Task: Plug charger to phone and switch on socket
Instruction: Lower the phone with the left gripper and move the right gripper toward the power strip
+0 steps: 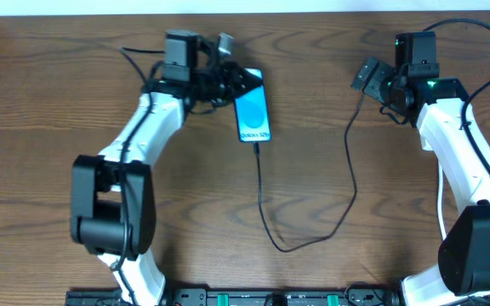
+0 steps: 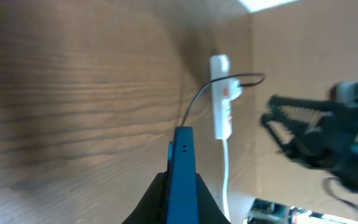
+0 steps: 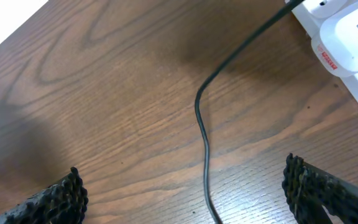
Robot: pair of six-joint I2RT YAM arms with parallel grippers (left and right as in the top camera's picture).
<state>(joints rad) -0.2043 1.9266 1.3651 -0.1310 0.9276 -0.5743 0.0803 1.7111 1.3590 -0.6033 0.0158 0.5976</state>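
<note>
A dark wood-grain table (image 1: 49,102) fills the view. A white strip (image 1: 228,7) runs along the table's far edge. A black rail (image 1: 194,297) with green parts sits at its near edge.

Blue phone (image 1: 253,115); black charger (image 3: 204,143); white, red-marked socket (image 2: 221,99).

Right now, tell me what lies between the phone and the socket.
Only bare table and the charger cable, shown in the left wrist view.

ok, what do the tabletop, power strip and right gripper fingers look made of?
Tabletop: brown wood grain, matte; veneer or laminate, can't tell.
Power strip: white smooth plastic, slight sheen, red printed label.
Right gripper's fingers: black, knobbly ridged surface; likely rubber or printed plastic.
</note>
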